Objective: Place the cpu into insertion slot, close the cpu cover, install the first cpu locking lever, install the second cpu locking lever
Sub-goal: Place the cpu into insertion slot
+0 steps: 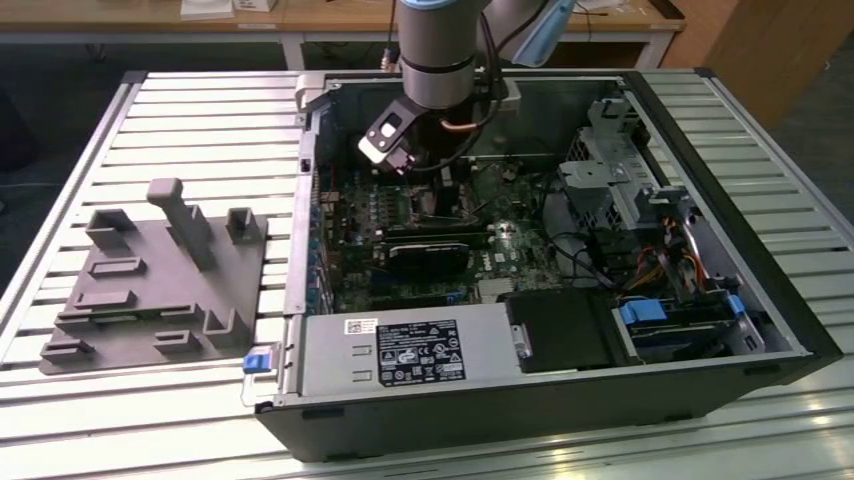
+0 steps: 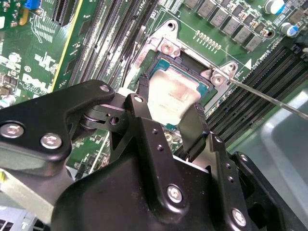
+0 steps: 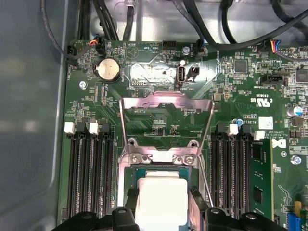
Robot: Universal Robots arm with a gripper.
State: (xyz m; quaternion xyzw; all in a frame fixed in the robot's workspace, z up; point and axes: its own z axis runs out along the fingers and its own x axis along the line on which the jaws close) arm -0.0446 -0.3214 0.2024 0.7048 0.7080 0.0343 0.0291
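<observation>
Gripper [image 2: 169, 99] jaws, widely parted, close around the cpu [image 2: 174, 90] in the insertion slot [image 2: 168, 47]

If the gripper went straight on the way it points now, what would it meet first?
The insertion slot: the gripper points into it, closing around the cpu; depth is unclear. The cpu cover stands open, off that line.

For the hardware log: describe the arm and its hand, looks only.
The arm is a silver-grey tube with a pale blue joint cap and a dark cable running alongside. The hand is matte black, built of angular linkage plates fastened with silver screws.
</observation>
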